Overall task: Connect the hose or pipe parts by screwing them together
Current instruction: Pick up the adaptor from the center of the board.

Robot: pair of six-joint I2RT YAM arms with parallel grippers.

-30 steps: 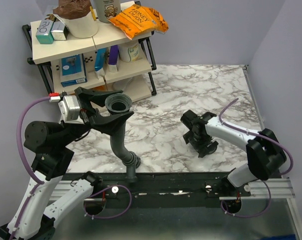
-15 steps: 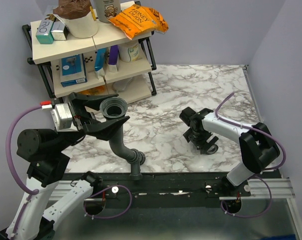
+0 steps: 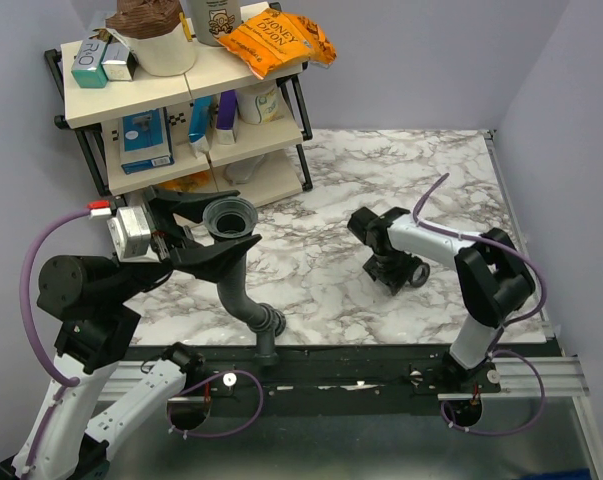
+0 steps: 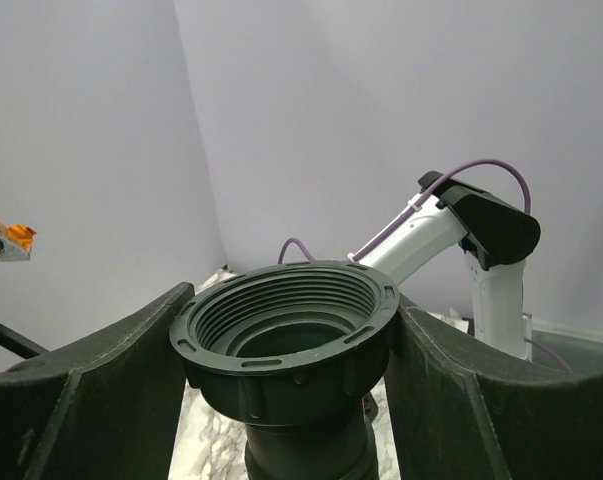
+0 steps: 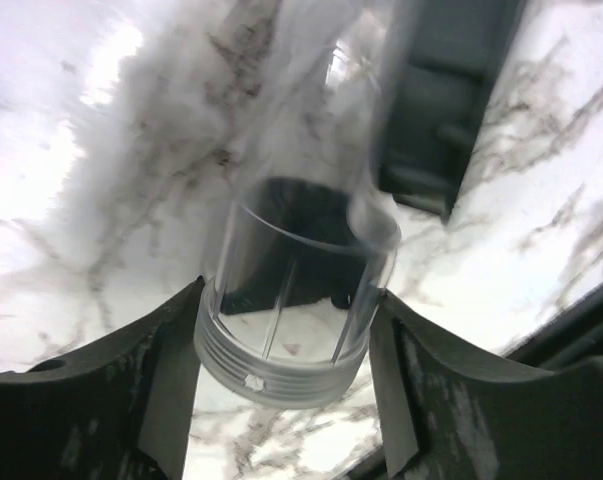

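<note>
Our left tool (image 4: pixel 286 345) is clamped on the dark grey branched rigid pipe fitting (image 3: pixel 237 285). Its 2 fingers press against opposite sides of the wide threaded mouth and hold the fitting in the air above the near left of the white marble-patterned tabletop (image 3: pixel 381 170), mouth up and narrow branch hanging toward the near edge.

Our right tool (image 5: pixel 286 350) is down at the tabletop, well apart from the fitting. Its 2 fingers stand against either side of a clear plastic cylinder with a threaded collar (image 5: pixel 291 300). The wrist view is blurred, so we cannot tell whether that grip is closed firmly or only closing.

We judge the task to be early:
- 1 part is picked up and presented.
- The 2nd is only being taken.
- No threads have met, so nothing is screwed together.

What is left is to secure and lift the clear cylinder, carry it to the fitting, line up the threads and turn them home.
</note>
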